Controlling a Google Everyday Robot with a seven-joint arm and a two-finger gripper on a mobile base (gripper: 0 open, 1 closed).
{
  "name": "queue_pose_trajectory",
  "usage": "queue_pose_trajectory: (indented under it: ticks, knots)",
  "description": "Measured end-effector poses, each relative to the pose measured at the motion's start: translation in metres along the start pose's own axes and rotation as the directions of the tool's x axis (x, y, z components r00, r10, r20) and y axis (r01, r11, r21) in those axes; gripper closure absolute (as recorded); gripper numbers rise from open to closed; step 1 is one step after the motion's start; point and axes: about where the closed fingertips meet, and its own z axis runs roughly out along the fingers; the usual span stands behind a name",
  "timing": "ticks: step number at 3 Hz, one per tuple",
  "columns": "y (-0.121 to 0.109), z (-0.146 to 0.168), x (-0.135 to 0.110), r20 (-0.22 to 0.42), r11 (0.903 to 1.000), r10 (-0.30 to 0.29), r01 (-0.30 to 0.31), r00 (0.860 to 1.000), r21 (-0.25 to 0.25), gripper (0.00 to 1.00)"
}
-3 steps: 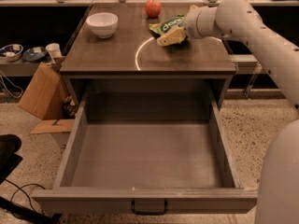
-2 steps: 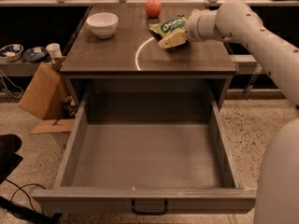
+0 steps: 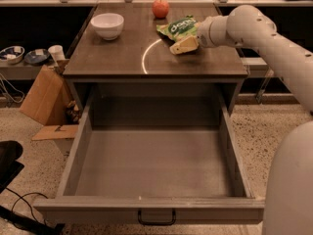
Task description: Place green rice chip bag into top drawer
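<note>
The green rice chip bag (image 3: 176, 28) lies on the dark wooden counter (image 3: 122, 53), at the back right near the red apple. My gripper (image 3: 185, 45) is on the end of the white arm that reaches in from the right. It sits at the bag's front right edge, low over the counter and touching or nearly touching the bag. The top drawer (image 3: 151, 165) is pulled wide open below the counter. Its flat grey bottom is bare and its black handle (image 3: 156, 218) is on the front panel.
A white bowl (image 3: 107, 24) stands at the counter's back left and a red apple (image 3: 160, 8) at the back middle. A cardboard box (image 3: 41, 97) leans on the floor at left. Small bowls and a cup sit on a low shelf (image 3: 24, 58) at left.
My gripper has shifted slightly right and toward the counter's front beside the bag. The bag, bowl, apple and drawer have not moved.
</note>
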Motion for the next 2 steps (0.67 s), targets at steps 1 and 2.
queue_pose_trajectory:
  ticks: [1, 2]
  knots:
    - [-0.001, 0.016, 0.004, -0.020, 0.9997, 0.023, -0.023, 1.000, -0.009, 0.00]
    - [-0.006, 0.030, 0.008, -0.050, 0.9993, 0.037, -0.037, 0.998, -0.005, 0.00]
